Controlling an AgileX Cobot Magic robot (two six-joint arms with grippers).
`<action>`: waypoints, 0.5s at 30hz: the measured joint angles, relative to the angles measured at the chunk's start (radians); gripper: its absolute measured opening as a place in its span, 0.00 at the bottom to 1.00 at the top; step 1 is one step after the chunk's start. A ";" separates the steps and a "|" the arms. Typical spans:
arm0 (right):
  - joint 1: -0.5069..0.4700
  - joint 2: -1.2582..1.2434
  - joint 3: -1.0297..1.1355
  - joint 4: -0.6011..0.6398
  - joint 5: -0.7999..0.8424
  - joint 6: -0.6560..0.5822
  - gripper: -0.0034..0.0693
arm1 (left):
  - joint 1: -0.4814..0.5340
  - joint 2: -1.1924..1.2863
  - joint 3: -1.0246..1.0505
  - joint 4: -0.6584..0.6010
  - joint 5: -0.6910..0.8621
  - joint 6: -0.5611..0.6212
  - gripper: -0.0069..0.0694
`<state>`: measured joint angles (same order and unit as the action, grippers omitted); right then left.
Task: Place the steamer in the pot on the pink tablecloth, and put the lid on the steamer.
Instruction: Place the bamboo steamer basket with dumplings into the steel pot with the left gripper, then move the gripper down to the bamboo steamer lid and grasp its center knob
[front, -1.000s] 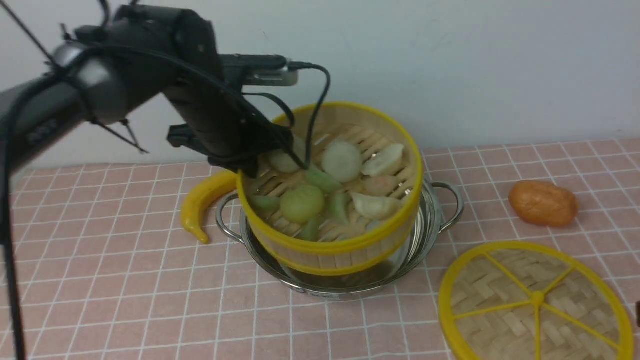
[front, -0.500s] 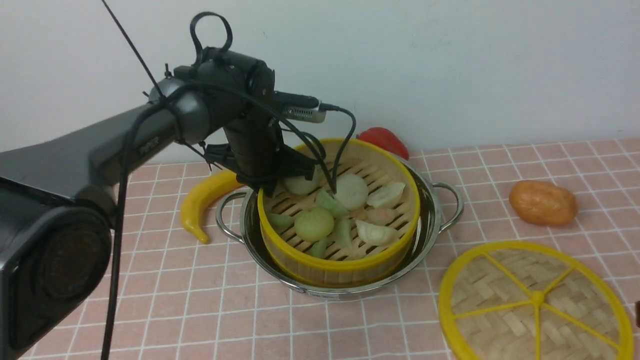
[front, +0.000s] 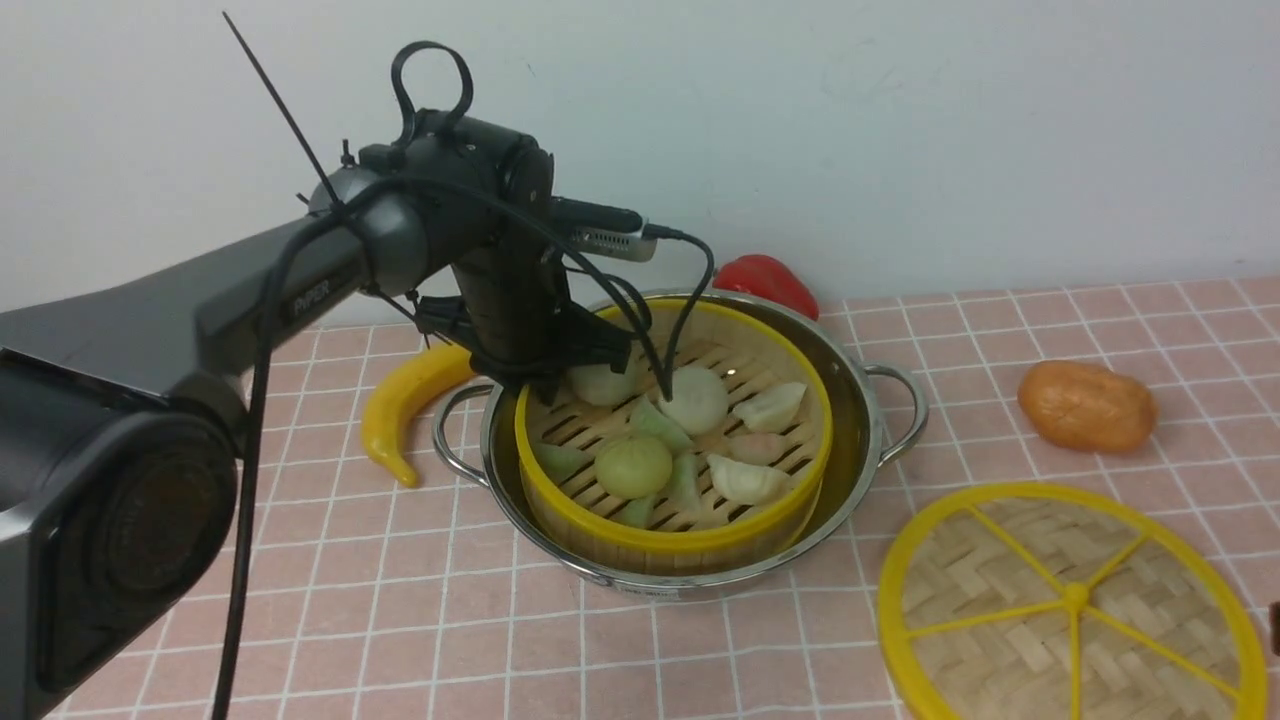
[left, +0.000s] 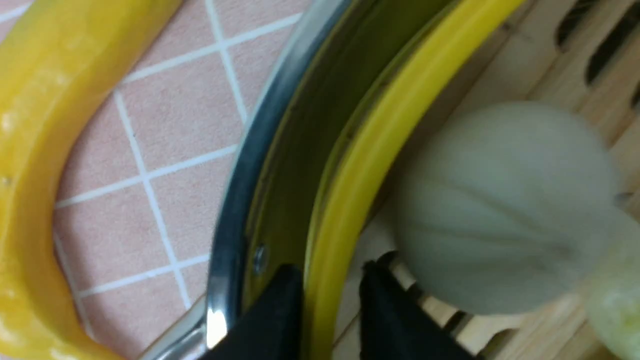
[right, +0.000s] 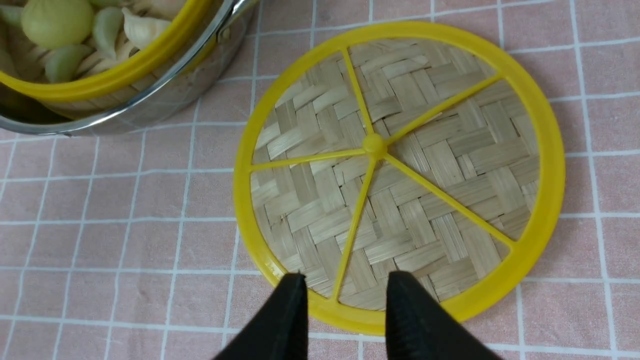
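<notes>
The steamer (front: 680, 545), a bamboo basket with yellow rims, sits level inside the steel pot (front: 862, 440) on the pink tablecloth (front: 400, 600). Buns and dumplings (front: 632, 465) lie on its slats. My left gripper (front: 545, 375) is at the steamer's far-left rim. In the left wrist view its fingers (left: 285, 290) stand either side of the yellow rim (left: 400, 115), slightly parted, one between rim and pot wall (left: 260, 165). The woven lid (front: 1070, 600) lies flat on the cloth at the front right. My right gripper (right: 345, 285) hovers open over the lid's (right: 400, 165) near rim.
A yellow banana (front: 405, 400) lies against the pot's left handle. A red pepper (front: 765, 280) sits behind the pot by the wall. An orange potato (front: 1085, 405) rests right of the pot, beyond the lid. The pot's edge (right: 165, 100) shows beside the lid.
The steamer came down from a tilted, lifted pose above the pot and now rests level inside it. My left arm lowered with it and its jaws loosened. The right gripper stayed put.
</notes>
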<state>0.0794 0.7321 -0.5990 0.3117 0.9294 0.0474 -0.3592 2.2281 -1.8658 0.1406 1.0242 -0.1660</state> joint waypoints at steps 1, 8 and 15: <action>0.000 0.000 0.000 0.000 0.001 0.000 0.38 | 0.000 0.000 0.000 0.000 -0.002 0.000 0.37; 0.000 0.000 0.000 0.055 0.007 0.000 0.38 | 0.000 -0.017 -0.145 0.002 0.122 0.017 0.68; 0.000 0.036 -0.002 0.235 -0.075 -0.088 0.38 | 0.000 -0.119 -0.392 0.013 0.182 0.115 0.74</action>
<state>0.0794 0.7679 -0.6012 0.5463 0.8543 -0.0403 -0.3596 2.1096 -2.2577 0.1536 1.2059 -0.0508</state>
